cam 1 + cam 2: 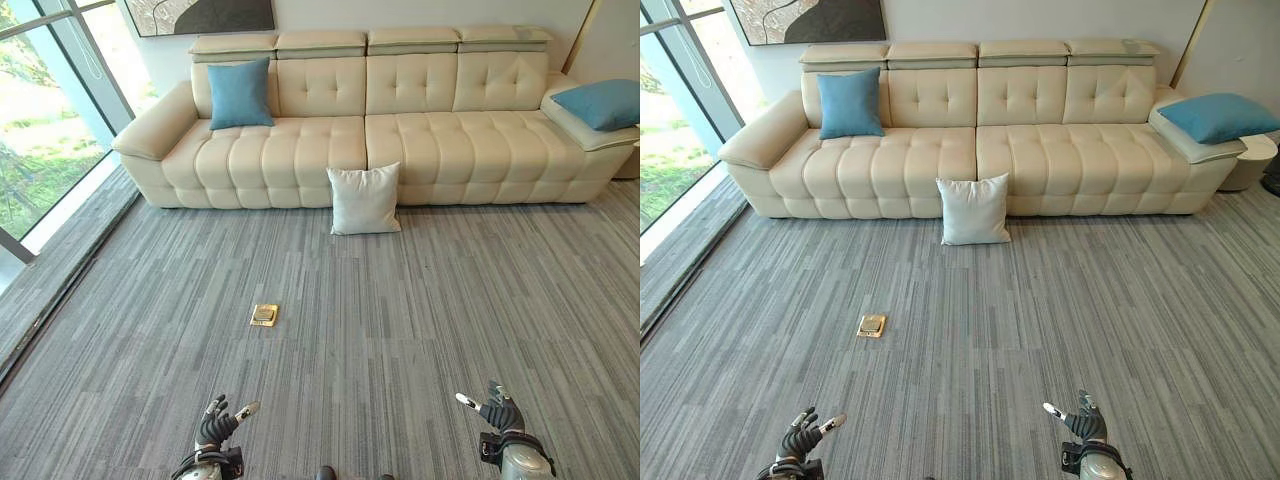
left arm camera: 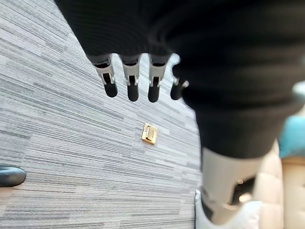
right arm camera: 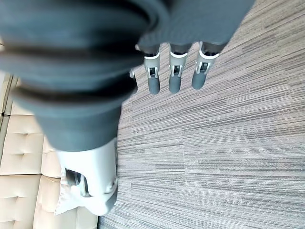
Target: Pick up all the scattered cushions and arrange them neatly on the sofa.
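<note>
Head views: cream sofa point(image 1: 400, 130) bearing two blue cushions point(image 1: 240, 93), white cushion point(image 1: 365, 200) propped on carpet against it; wrist views: left hand point(image 2: 131, 76) and right hand point(image 3: 174, 71) relaxed, empty.

Count: 2 blue cushions point(image 1: 240, 93) point(image 1: 604, 103), 1 white cushion point(image 1: 364, 199), 1 cream sofa point(image 1: 300, 150), 1 brass floor plate point(image 1: 264, 315), 1 wall picture point(image 1: 205, 14).

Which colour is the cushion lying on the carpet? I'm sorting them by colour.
White cushion, leaning against the sofa front; clearest in the left eye view.

Open carpet point(image 1: 420, 320) except brass floor socket point(image 1: 264, 315).
</note>
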{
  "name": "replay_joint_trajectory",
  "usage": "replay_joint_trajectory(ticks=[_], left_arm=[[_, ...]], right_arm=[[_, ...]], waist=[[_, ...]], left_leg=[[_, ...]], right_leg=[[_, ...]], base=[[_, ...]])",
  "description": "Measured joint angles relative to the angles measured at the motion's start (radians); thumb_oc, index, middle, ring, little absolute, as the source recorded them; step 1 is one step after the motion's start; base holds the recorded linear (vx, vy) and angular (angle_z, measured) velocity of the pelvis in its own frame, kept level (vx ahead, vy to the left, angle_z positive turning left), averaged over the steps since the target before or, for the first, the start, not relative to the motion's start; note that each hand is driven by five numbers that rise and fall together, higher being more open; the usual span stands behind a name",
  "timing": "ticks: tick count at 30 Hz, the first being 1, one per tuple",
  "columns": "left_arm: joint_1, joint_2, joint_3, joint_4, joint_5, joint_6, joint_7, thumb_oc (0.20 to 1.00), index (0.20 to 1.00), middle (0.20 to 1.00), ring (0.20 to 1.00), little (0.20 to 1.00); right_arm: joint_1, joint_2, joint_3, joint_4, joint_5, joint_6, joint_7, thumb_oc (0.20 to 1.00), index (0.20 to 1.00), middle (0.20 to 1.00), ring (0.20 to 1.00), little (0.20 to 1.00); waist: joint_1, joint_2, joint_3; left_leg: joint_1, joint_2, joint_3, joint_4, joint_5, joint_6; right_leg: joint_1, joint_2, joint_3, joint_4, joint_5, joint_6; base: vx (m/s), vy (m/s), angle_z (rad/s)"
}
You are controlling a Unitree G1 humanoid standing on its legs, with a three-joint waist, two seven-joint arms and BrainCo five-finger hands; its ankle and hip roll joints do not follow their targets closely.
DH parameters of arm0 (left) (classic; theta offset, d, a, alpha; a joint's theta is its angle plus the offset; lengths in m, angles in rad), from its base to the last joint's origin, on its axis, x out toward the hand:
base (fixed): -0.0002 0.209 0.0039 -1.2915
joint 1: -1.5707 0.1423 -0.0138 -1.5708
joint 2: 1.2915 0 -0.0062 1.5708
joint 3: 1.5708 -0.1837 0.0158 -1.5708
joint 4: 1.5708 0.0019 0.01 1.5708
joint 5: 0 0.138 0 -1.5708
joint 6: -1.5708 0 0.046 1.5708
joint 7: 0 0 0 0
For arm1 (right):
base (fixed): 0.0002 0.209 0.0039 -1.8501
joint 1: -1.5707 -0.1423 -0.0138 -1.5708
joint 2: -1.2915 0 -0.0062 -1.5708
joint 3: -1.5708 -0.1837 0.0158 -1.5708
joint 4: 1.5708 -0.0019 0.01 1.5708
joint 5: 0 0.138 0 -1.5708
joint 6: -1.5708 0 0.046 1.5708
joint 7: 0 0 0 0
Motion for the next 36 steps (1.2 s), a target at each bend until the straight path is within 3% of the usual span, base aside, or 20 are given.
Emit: replay_joint_trajectory(ticks=[13,27,36], left_arm=[[-0.008,-0.004,-0.025,0.068,-0.009,0.022,0.000,1.000,1.000,1.000,1.000,1.000],[-0.013,0.001,-0.030,0.026,-0.009,0.028,-0.019,1.000,1.000,1.000,1.000,1.000],[-0.028,0.011,-0.030,-0.005,-0.009,0.028,-0.017,1.000,1.000,1.000,1.000,1.000]], right_arm=[[0.001,0.000,0.018,0.005,0.004,0.005,-0.009,1.000,1.000,1.000,1.000,1.000],[0.018,0.002,0.037,0.005,0.003,0.023,-0.005,1.000,1.000,1.000,1.000,1.000],[-0.013,-0.016,0.036,0.001,-0.008,0.023,0.005,1.000,1.000,1.000,1.000,1.000]], waist=[[0.000,-0.021,-0.017],[0.002,-0.022,-0.012],[0.002,-0.025,0.072]], left_leg=[[-0.009,0.000,0.001,-0.001,-0.006,-0.009],[-0.052,-0.001,-0.025,0.000,0.006,-0.014],[-0.163,0.002,-0.030,0.001,0.029,-0.023]], right_leg=[[-0.014,0.000,0.002,0.000,-0.006,0.004],[-0.049,0.000,-0.025,0.000,-0.001,0.005],[-0.153,0.001,-0.041,0.000,0.020,0.002]], base=[[0.00,0.000,0.00],[-0.01,-0.003,0.05],[0.02,-0.002,0.03]])
